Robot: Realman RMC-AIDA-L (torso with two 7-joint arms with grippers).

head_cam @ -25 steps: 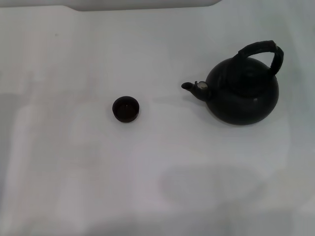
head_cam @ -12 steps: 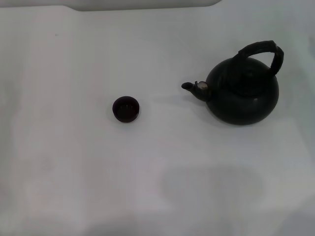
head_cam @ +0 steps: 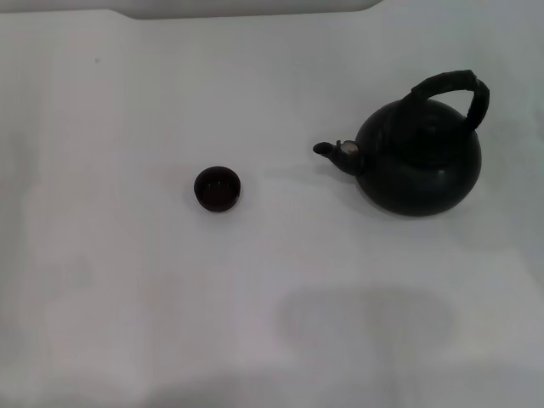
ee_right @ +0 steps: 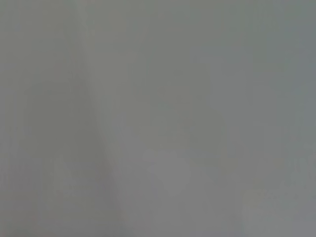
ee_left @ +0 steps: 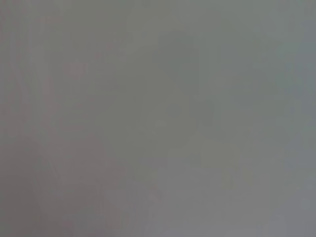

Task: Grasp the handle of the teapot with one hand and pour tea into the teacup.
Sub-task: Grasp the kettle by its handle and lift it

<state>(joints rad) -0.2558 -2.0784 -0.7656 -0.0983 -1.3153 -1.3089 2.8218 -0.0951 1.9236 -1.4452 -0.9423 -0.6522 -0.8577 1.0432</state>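
Observation:
The large round dark teapot [head_cam: 419, 163] stands upright on the white table at the right of the head view, its short spout [head_cam: 327, 150] pointing left. Its thick black arched handle [head_cam: 455, 87] rises over its top. The tiny dark reddish-black teacup [head_cam: 218, 188] stands upright left of the teapot, well apart from the spout. No tea shows. Neither gripper shows in any view; both wrist views show only plain grey surface.
The white table [head_cam: 127, 297] spreads all around the two objects. Its far edge [head_cam: 255, 10] runs along the top of the head view. A faint shadow [head_cam: 365, 319] lies on the table in front of the teapot.

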